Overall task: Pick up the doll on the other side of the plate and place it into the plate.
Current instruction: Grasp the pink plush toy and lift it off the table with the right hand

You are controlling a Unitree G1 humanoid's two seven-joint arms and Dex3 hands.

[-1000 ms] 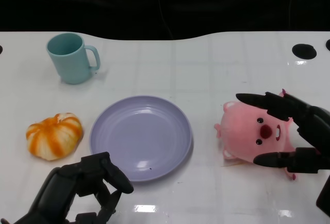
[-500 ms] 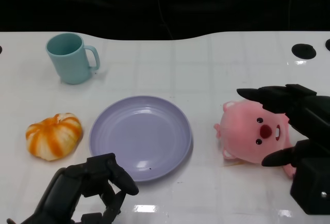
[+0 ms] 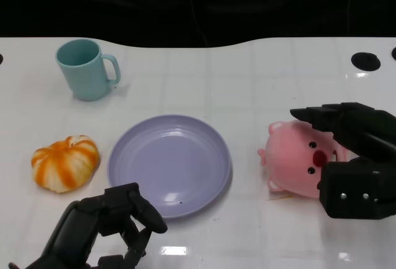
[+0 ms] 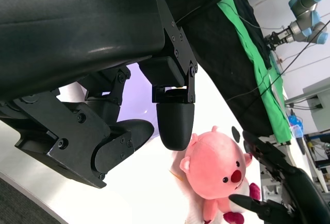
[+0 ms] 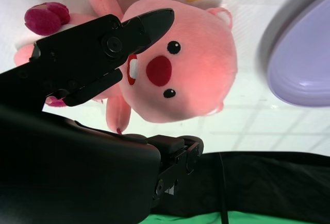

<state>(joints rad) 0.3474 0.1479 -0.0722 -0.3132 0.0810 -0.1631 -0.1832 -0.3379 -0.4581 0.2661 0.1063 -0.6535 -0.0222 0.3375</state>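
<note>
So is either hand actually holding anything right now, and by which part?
Nothing is held yet. The right hand brackets the doll with its fingers apart, and the left hand is curled on nothing.

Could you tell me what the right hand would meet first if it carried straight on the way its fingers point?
Most likely the doll: the right hand points at it, fingers over its face.

Right robot hand (image 3: 351, 157) spread wide; left robot hand (image 3: 102, 229) curled.

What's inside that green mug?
The mug shows only its own teal inner wall; nothing sticks out. Its bottom is hidden by the rim, so something small and low could go unseen.
</note>
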